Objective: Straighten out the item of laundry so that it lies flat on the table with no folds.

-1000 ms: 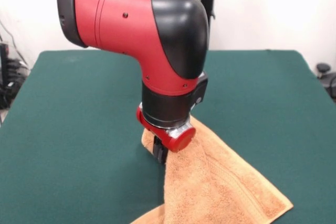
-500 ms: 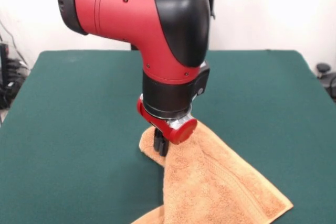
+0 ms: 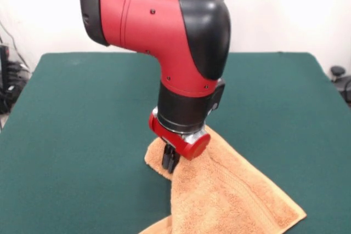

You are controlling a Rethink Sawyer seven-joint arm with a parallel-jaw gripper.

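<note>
Inspecting the gripper (image 3: pixel 169 163) first, we are finding its dark fingers pressed together on the upper corner of the towel (image 3: pixel 219 195), just below the red wrist collar at the centre of the frame. We are judging the jaws to be clamped on the cloth, since the fabric rises to meet them and bunches there.

Comparing with the two previous frames, we are noting that the arm (image 3: pixel 175 42) has shifted toward the right of the frame and slightly downward over the last second, carrying the pinched corner with it. The corner is now sitting lower against the table (image 3: pixel 71 135), and a small lobe of cloth is bulging out to the left of the fingers.

Moving outward, we are recording the towel as spreading from the gripper toward the lower right of the frame, where a pointed corner is resting on the green surface. A raised fold is running down its left side, and a further flap is showing at the bottom edge, partly cut off.

We are reading this as a drag or lay-down step in progress. We are judging the task well short of complete: the fold remains, and the held corner is not yet flat.
</note>
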